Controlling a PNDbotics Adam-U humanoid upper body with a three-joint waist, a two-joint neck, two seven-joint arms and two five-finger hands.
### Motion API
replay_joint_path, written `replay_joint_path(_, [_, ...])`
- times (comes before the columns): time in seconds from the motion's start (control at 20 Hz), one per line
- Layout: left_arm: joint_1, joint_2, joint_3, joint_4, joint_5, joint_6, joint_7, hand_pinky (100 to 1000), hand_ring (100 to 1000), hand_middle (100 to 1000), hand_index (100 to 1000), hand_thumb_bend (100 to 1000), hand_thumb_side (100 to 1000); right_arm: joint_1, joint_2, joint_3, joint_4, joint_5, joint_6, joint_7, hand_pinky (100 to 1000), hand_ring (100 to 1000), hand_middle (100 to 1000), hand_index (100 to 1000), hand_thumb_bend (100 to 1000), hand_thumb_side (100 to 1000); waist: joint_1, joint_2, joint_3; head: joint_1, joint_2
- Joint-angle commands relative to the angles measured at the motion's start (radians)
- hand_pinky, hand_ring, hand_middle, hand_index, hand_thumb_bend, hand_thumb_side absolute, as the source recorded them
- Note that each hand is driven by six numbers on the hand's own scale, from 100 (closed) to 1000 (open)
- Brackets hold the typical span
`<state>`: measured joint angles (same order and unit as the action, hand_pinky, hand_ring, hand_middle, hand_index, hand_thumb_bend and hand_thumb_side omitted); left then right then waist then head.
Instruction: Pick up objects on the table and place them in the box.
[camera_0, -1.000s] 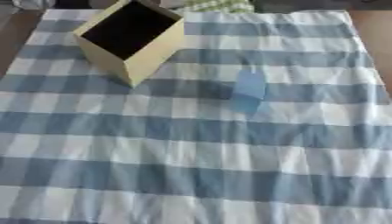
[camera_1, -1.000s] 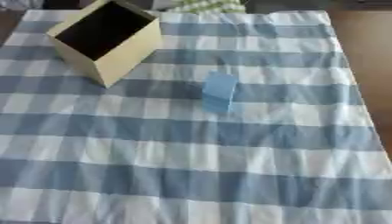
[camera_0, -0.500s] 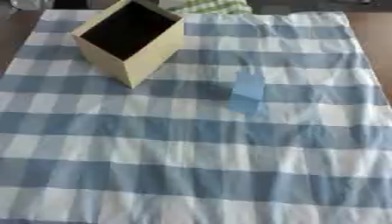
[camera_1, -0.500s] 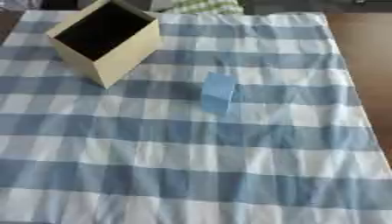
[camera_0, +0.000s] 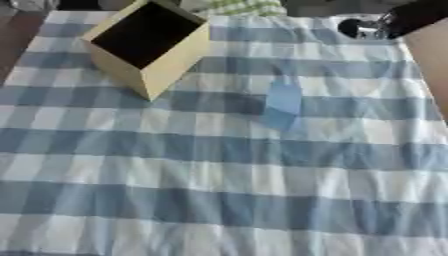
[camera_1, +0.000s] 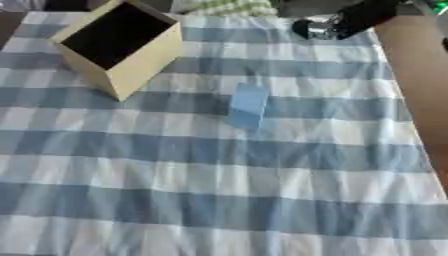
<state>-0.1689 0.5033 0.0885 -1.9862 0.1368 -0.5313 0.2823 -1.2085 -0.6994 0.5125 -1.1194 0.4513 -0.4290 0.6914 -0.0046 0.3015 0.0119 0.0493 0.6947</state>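
A small light-blue box lies on the blue-and-white checked cloth near the middle, a little right of centre. An open cream box with a dark inside stands tilted at the upper left, its opening facing up. My right hand, black with a silver part, comes in at the upper right corner above the far edge of the cloth. It is well beyond the blue box and to its right, touching nothing that I can make out. My left hand shows in neither view.
A green checked cloth lies at the far edge behind the cream box. Bare brown table runs along the right side of the checked cloth.
My right arm has come into view at the upper right corner. The blue box and the cream box have not moved.
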Motion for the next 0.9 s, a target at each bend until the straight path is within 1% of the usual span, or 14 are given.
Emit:
replay_joint_path(0.05, [-0.007,0.027,-0.001,-0.014,0.006,0.001,-0.006,617,712,770,855,147,658,-0.041,0.021,-0.003,0.077,0.034,-0.046,0.060,882,937,896,975,301,856,0.002,-0.023,0.000,-0.002,0.001])
replay_joint_path(0.1, [-0.007,0.027,-0.002,-0.014,0.007,0.001,-0.008,617,712,770,855,147,659,-0.049,0.032,-0.002,0.100,0.041,-0.060,0.075,882,940,898,974,322,824,0.002,-0.023,0.000,-0.002,0.002])
replay_joint_path(0.25, [-0.008,0.025,-0.003,-0.014,0.009,0.002,-0.010,617,712,770,855,147,661,-0.068,0.065,0.000,0.158,0.058,-0.100,0.109,880,940,893,975,351,791,0.003,-0.022,0.000,-0.004,0.001])
replay_joint_path(0.35, [-0.008,0.023,-0.004,-0.014,0.010,0.003,-0.012,617,712,770,855,145,663,-0.074,0.086,0.002,0.192,0.069,-0.124,0.130,874,936,884,981,386,705,0.004,-0.022,0.002,-0.005,0.002])
replay_joint_path(0.5, [-0.009,0.021,-0.004,-0.014,0.012,0.005,-0.013,617,712,770,854,145,663,-0.080,0.109,0.003,0.220,0.086,-0.148,0.140,873,932,875,990,421,669,0.004,-0.022,0.004,-0.006,0.004])
replay_joint_path(0.55, [-0.009,0.021,-0.004,-0.014,0.013,0.005,-0.014,617,711,770,854,144,664,-0.081,0.115,0.004,0.225,0.091,-0.151,0.141,873,931,875,992,422,656,0.004,-0.022,0.004,-0.006,0.004])
replay_joint_path(0.6, [-0.010,0.020,-0.005,-0.014,0.014,0.006,-0.014,617,711,770,854,143,666,-0.081,0.121,0.005,0.228,0.096,-0.152,0.140,873,929,878,998,417,617,0.004,-0.022,0.004,-0.006,0.005])
replay_joint_path(0.7, [-0.011,0.018,-0.007,-0.014,0.016,0.008,-0.017,617,711,770,854,143,668,-0.080,0.134,0.011,0.233,0.112,-0.151,0.136,862,915,882,1000,417,574,0.004,-0.022,0.005,-0.006,0.005])
replay_joint_path(0.8, [-0.011,0.016,-0.008,-0.014,0.017,0.009,-0.019,617,711,770,853,142,669,-0.078,0.147,0.014,0.237,0.129,-0.144,0.135,855,899,877,1000,428,567,0.005,-0.022,0.005,-0.006,0.006])
replay_joint_path(0.9, [-0.011,0.015,-0.009,-0.014,0.019,0.010,-0.021,617,711,768,850,140,671,-0.073,0.161,0.017,0.239,0.144,-0.136,0.133,852,893,873,1000,428,587,0.006,-0.022,0.006,-0.008,0.006])
